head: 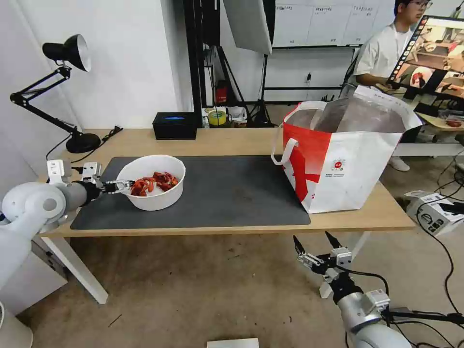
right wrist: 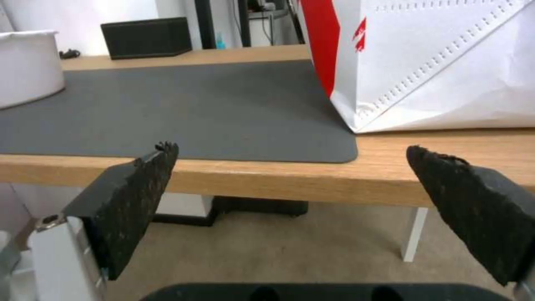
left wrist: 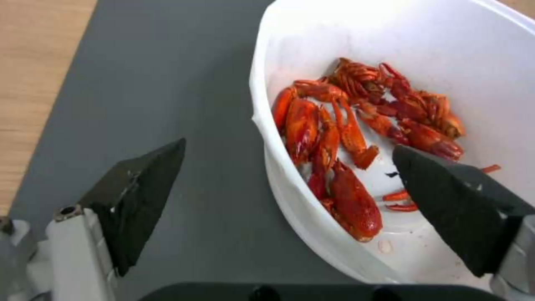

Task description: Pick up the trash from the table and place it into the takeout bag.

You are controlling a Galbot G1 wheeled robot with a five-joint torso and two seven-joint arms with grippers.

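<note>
Left gripper (left wrist: 290, 167) w/ jaws apart straddles near rim of white bowl (head: 153, 181) of crayfish shells on grey mat, likely lining up a rim pinch. Right gripper (head: 314, 247) idles spread below table (head: 241, 140) edge. Takeout bag (head: 343, 159) stands open, well apart from bowl.

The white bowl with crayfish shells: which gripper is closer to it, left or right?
Left. The left gripper is open astride the white bowl's rim. The right gripper hangs open below the table edge, nearer the takeout bag.
</note>
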